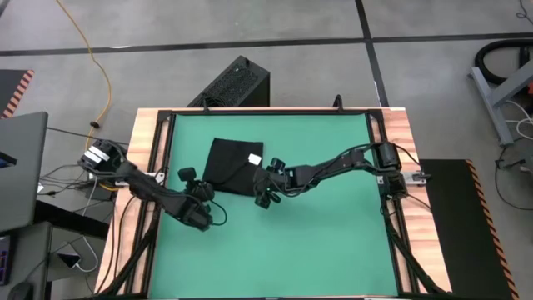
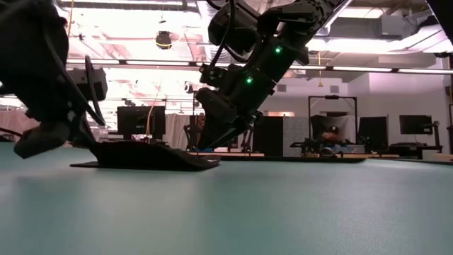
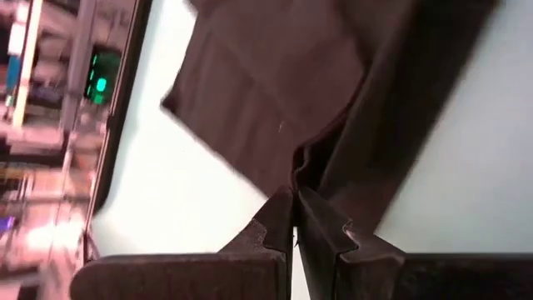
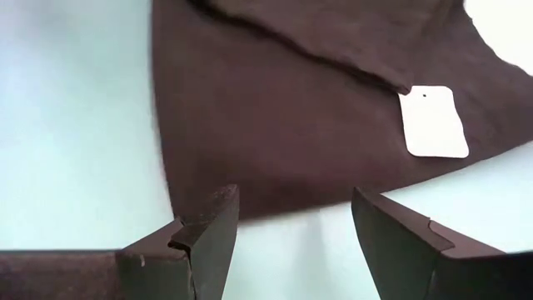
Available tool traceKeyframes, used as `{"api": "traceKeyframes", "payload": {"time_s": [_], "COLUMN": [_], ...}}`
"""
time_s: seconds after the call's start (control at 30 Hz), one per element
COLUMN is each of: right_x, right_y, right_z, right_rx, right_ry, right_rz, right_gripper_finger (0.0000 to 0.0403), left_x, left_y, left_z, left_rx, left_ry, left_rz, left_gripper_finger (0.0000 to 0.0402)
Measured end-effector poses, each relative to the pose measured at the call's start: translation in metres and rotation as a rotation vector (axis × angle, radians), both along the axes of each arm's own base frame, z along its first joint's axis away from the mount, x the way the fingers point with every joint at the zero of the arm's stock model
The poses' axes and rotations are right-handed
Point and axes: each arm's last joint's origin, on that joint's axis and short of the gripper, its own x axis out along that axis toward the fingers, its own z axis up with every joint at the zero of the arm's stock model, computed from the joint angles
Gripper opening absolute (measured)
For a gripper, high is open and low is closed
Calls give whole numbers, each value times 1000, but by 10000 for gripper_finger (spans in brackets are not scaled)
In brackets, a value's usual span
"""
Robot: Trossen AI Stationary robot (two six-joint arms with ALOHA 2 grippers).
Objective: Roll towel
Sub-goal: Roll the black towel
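The black towel lies flat on the green table top, left of centre, its white tag facing up near its right edge. My left gripper is shut at the towel's near left corner. My right gripper stands open just off the towel's near right edge, fingers slanting down on either side of bare table, short of the cloth. In the low view the towel is a thin dark slab with my right gripper above its right end. My left gripper pinches the towel at its near left corner between its two shut fingertips. The cloth puckers into a small ridge right at the tips. The fingers slant down from the table's near left. The rest of the towel lies flat on the table.
A black ribbed box stands on the floor beyond the table's far edge. Black rails border the green top. Bare green surface lies to the near side and to the right of the towel.
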Motion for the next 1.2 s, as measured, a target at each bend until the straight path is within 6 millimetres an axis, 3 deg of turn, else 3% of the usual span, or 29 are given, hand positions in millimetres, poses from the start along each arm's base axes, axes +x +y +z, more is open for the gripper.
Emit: {"api": "traceKeyframes", "payload": {"time_s": [0.27, 0.67, 0.93, 1.2], "right_x": [2, 8, 19, 19], "right_y": [14, 11, 14, 20], "right_z": [2, 2, -31, -30], "right_rx": [-67, -75, -82, -131], "right_ry": [-4, -54, -60, -63], "right_rz": [103, 127, 138, 132], "right_gripper_finger": [255, 247, 188, 102], "left_x": [-1, 2, 1, 1], "left_y": [6, 6, 6, 9], "left_z": [-5, -6, -6, -6], "left_rx": [10, 39, 49, 52], "left_ry": [-12, -54, -51, -42], "left_rz": [14, -1, -3, 8], "left_gripper_finger": [0, 0, 0, 0]}}
